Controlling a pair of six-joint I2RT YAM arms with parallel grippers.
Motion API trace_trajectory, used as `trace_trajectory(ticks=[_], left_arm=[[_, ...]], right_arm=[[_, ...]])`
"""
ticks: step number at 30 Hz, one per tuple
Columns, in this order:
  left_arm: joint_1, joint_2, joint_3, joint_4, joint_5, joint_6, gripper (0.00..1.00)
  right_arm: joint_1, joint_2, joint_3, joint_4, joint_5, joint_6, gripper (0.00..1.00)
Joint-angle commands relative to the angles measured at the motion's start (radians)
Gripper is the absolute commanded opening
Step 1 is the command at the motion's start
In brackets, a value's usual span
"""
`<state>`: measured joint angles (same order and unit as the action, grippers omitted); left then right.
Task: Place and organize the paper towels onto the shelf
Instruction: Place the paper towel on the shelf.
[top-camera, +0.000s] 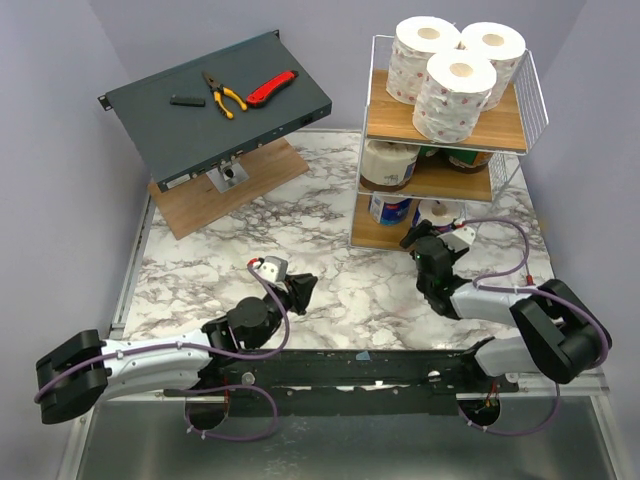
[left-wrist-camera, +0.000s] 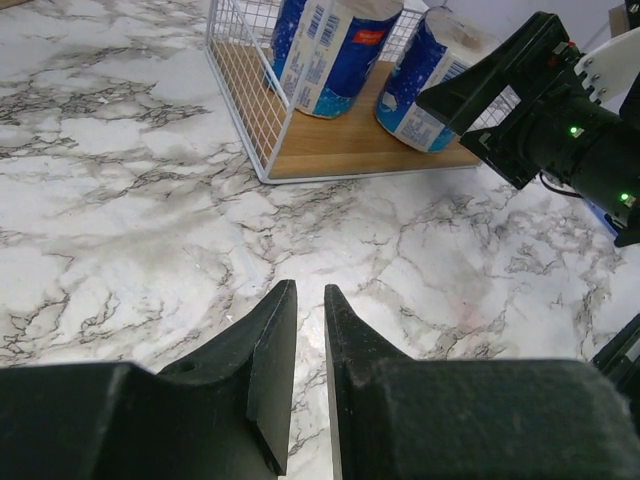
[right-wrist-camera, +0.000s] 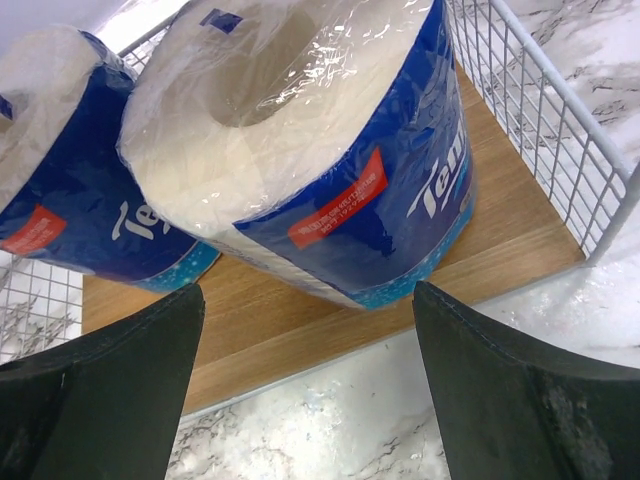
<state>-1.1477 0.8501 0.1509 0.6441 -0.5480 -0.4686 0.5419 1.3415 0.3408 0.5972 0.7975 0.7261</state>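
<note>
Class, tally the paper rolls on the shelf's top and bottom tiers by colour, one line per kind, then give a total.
White rolls with pink print, top tier: 3
Blue-and-white wrapped packs, bottom tier: 2
Total: 5

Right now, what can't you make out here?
- Top view: green-wrapped rolls on middle tier, mostly hidden under the top board of the shelf.
- Top view: right blue-wrapped pack, partly behind the right gripper.
- Right wrist: left blue-wrapped pack, cut off by frame edge.
- Top view: small black object on the grey box, too small to identify.
</note>
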Motion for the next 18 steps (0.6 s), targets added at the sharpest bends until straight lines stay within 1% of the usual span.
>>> trace_trajectory(ticks=[1,12,18], left_arm=[[-0.004,-0.033,-0.020,-0.015,-0.020,0.001,0.21],[-0.004,-0.055,-0.040,-0.030,-0.018,-0.008,0.21],[-0.004,-0.063,-0.049,-0.038,-0.018,-0.019,0.21]], right_arm=[[0.004,0.063,0.030,0.100,0.073,-0.031,0.88],[0.000,0.189,0.073,0.262,0.107,-0.129,0.87],[-0.011,0.250,0.069,0.381,0.108,-0.174,0.87]])
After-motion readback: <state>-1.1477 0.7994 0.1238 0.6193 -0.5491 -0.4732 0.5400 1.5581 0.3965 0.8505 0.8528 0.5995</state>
